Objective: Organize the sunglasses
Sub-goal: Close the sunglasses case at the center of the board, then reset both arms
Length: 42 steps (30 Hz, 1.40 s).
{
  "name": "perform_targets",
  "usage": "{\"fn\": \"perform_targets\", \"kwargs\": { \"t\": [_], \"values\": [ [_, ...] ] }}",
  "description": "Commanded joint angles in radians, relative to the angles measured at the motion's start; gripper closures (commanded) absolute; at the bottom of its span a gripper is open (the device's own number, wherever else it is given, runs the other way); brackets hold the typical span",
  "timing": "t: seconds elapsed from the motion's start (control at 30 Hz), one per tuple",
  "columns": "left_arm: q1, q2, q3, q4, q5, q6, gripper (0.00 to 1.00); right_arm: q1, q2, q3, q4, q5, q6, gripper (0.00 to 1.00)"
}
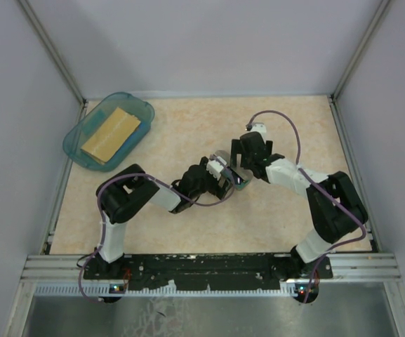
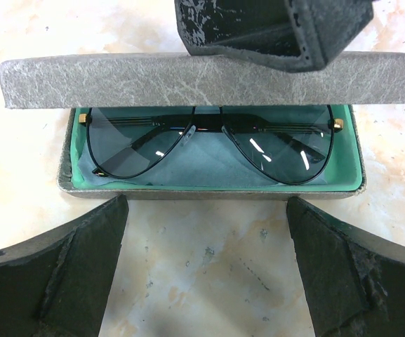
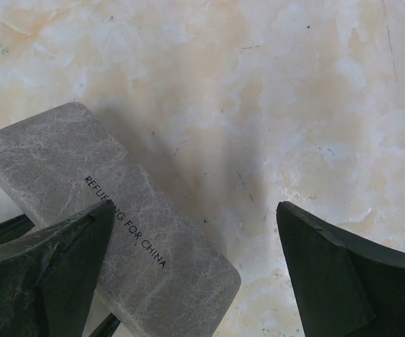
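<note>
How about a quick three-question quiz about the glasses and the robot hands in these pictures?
1. True or false: the sunglasses lie inside the case.
2. Pick one: the lining of the case is A) red, B) green, C) yellow.
3. One word: is the left gripper open or shut?
Key: 1 true; 2 B; 3 open.
</note>
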Motion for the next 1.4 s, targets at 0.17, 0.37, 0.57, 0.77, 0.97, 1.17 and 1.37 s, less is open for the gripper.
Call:
{"fn": "perform_targets", "kwargs": {
  "t": [0.17, 0.37, 0.57, 0.77, 0.97, 1.17, 1.37],
  "values": [
    [-0.007, 0.035, 0.030, -0.044, 0.003, -0.038, 0.00, 0.030, -0.014, -0.041, -0.055, -0.046, 0.003, 0.01],
    [-0.007, 0.034, 0.029, -0.045, 0.000, -0.039, 0.00, 0.030, -0.025, -0.041, -0.060, -0.031, 0.018, 0.01],
    [-0.008, -0.028, -0.044, -0.035, -0.018, -0.058, 0.00, 0.014, -0.061, 0.029, -0.092, -0.009, 0.006, 0.01],
    [-0.008, -0.196, -0.186, -0.063, -0.131, -0.117, 0.00, -0.060, -0.148, 0.051, -0.092, -0.034, 0.003, 0.01],
    [-0.004, -0.489, -0.343, -0.233, -0.317, -0.255, 0.00, -0.151, -0.364, -0.143, 0.009, -0.061, 0.071, 0.01],
    [-0.005, -0.865, -0.469, -0.492, -0.465, -0.455, 0.00, -0.187, -0.625, -0.299, 0.012, -0.033, 0.124, 0.01],
    [-0.006, -1.222, -0.570, -0.667, -0.525, -0.535, 0.00, -0.195, -0.848, -0.400, -0.044, 0.095, 0.160, 0.01]
  ]
}}
